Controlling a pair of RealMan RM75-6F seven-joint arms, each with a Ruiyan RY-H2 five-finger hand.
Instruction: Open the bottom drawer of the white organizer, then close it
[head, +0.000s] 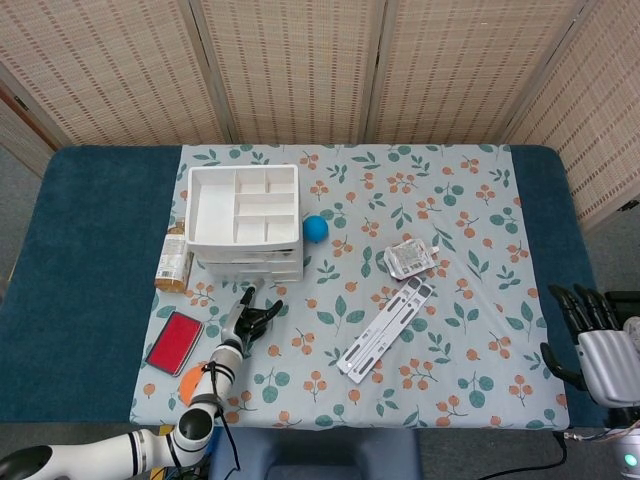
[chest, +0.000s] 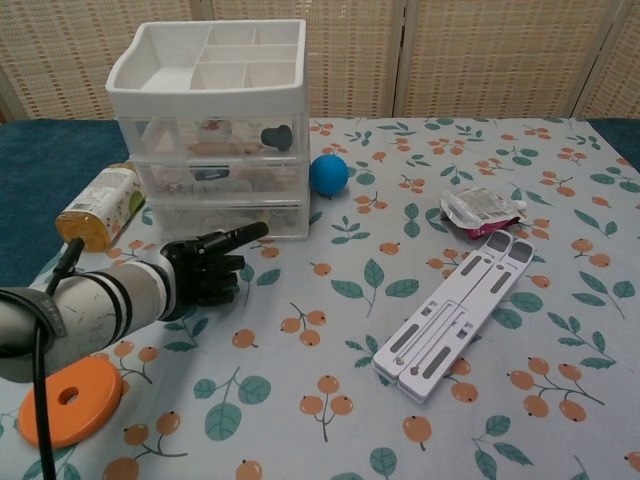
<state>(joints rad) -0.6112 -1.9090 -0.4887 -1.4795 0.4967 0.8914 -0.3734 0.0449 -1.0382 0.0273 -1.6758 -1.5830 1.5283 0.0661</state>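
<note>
1. Nearest the robot, an orange disc (chest: 68, 400) lies flat on the patterned cloth at the front left of the bench (head: 90, 290), partly under the left forearm in the chest view.
2. A red flat case (head: 175, 342) lies just left of that forearm in the head view.
3. The left robot hand (chest: 205, 268) lies low over the cloth in front of the white organizer (chest: 212, 130). One finger (chest: 243, 234) is stretched toward the bottom drawer (chest: 228, 219), the rest are curled in, and it holds nothing. The fingertip is close to the drawer front; contact cannot be confirmed.
4. The right robot hand (head: 593, 345) rests off the cloth at the bench's right edge, fingers apart and pointing forward, nothing in it.
5. A white folding stand (chest: 458, 314) lies flat right of centre, set diagonally.
6. A small foil pouch (chest: 480, 210) lies just beyond the stand's far end.
7. The white organizer stands at the left rear of the cloth, three clear drawers stacked under a divided top tray. The bottom drawer sits flush with those above, closed.
8. A bottle (chest: 100, 206) lies on its side just left of the organizer.
9. A blue ball (chest: 328, 174) rests beside the organizer's right front corner.
</note>
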